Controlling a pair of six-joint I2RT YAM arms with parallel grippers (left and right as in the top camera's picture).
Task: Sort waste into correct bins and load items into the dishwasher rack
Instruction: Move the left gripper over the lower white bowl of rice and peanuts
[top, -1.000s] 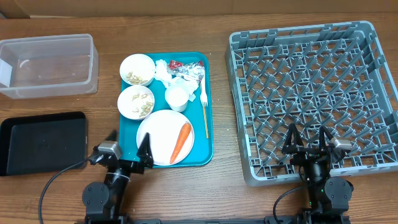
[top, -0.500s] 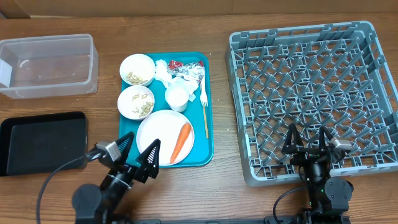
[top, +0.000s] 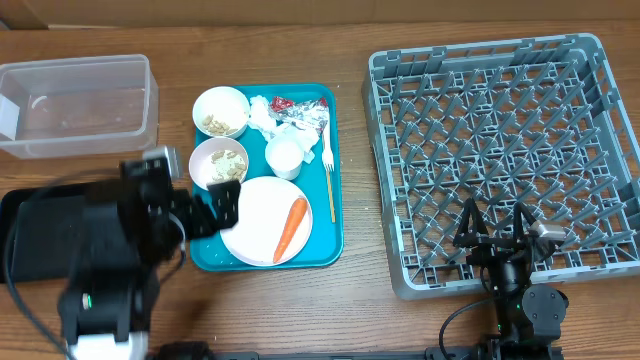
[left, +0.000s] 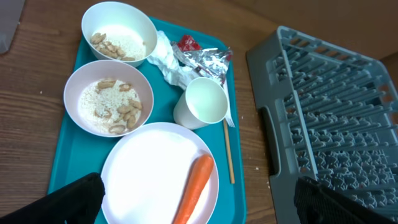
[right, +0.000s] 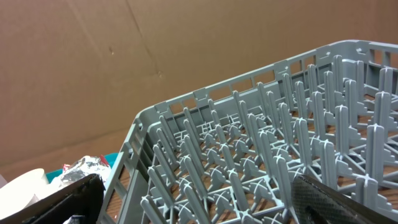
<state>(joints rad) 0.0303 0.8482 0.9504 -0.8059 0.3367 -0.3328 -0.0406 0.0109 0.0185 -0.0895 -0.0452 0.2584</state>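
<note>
Left arm has lifted from the counter (top: 350, 300) edge and swung over the teal tray (top: 335, 240). Its end effector (left: 196, 200) hangs spread above the plate (top: 255, 215), holding nothing. The right end effector (top: 495, 232), also spread and empty, sits unmoved at the rack's (top: 500, 150) near wall.

One carrot (top: 291, 228) lies on the single plate. It looks stiff, light and smooth, so a pinch across its middle should work best.

Also on the tray:
- two bowls (top: 220, 112) (top: 218, 163) holding beige bits
- one cup (top: 285, 158)
- one fork (top: 329, 165)
- one crinkly foil wrapper (top: 303, 110)
- soft napkins (top: 262, 115)

One clear tub (top: 75, 105) and one black tray (top: 15, 230) wait at the left.

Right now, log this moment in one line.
left gripper: open, over plate | right gripper: open, at rack front | carrot: on plate | held: nothing
</note>
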